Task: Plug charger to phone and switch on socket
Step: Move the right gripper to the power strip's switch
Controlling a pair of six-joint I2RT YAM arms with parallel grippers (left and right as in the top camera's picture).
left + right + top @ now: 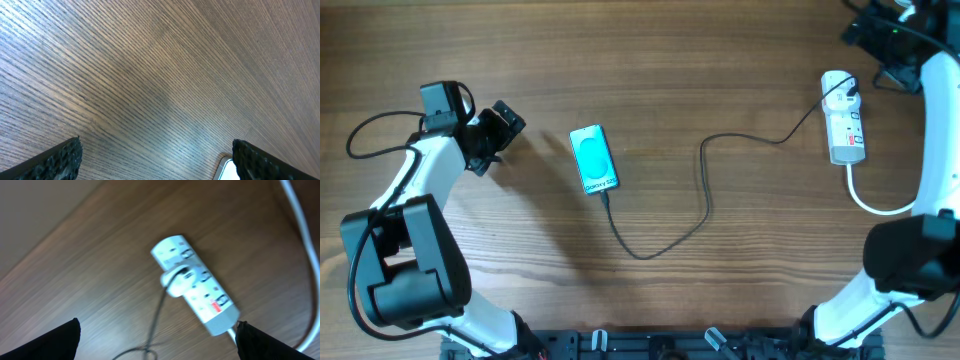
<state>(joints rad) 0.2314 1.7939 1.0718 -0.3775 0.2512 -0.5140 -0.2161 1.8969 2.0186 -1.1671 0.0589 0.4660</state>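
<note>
Left gripper [155, 160] and right gripper [157, 340] stood spread, empty. Socket [195, 282] looked light, rigid, skid-prone. It wanted a straight-down press.

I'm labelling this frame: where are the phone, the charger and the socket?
phone [593, 157]: overhead view, middle of teal screen.
charger [703, 180]: overhead view, mid-length of black cable.
socket [846, 138]: overhead view, white top face.

Phone [593, 158] flat, face up, teal screen lit. Charger [704, 190], thin black cable, snakes from phone's near end to socket [844, 130], white strip, far right.
</note>
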